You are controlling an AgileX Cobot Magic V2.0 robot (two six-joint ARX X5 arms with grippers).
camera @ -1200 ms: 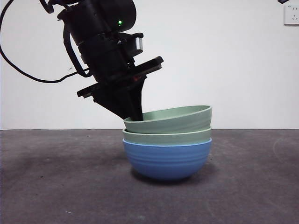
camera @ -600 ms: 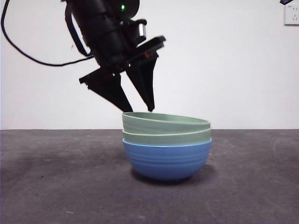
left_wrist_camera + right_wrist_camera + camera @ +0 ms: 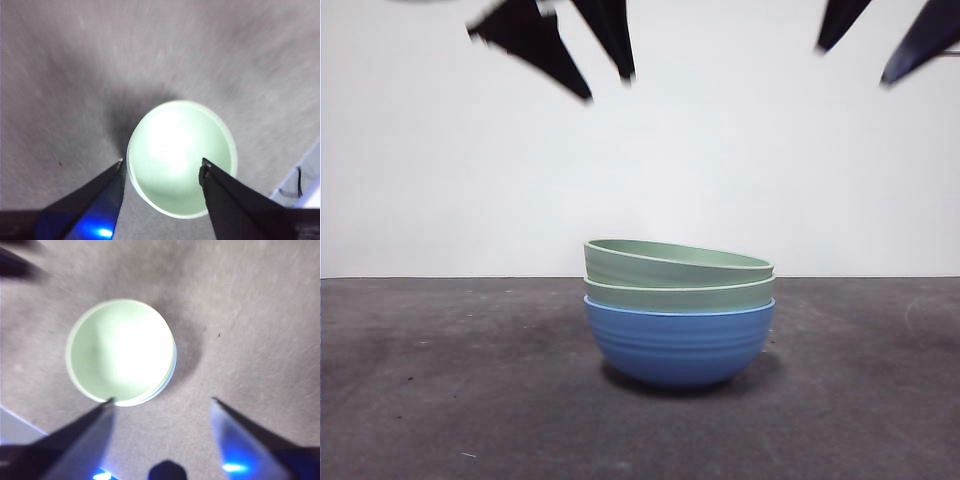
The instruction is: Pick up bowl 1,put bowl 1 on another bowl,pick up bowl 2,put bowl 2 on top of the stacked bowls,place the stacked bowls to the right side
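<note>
Three bowls stand stacked mid-table: the blue bowl (image 3: 678, 345) at the bottom, a pale green bowl (image 3: 678, 293) in it, and a second pale green bowl (image 3: 675, 262) on top, slightly tilted. My left gripper (image 3: 608, 88) hangs open and empty high above the stack's left rim. In the left wrist view the top green bowl (image 3: 181, 157) lies far below, between the jaws of the left gripper (image 3: 162, 161). My right gripper (image 3: 853, 65) is open and empty high at the upper right. The right wrist view shows the stack (image 3: 121, 352) ahead of the right gripper (image 3: 162, 399).
The stack rests on a dark grey table (image 3: 440, 400) in front of a white wall. A pale edge with a cable (image 3: 305, 185) borders the table in the left wrist view. A pale strip (image 3: 15, 427) shows in the right wrist view.
The left gripper let go of the top green bowl's rim and rose to the frame's top. The bowl settled lower on the stack. The right gripper came into view at the upper right.
</note>
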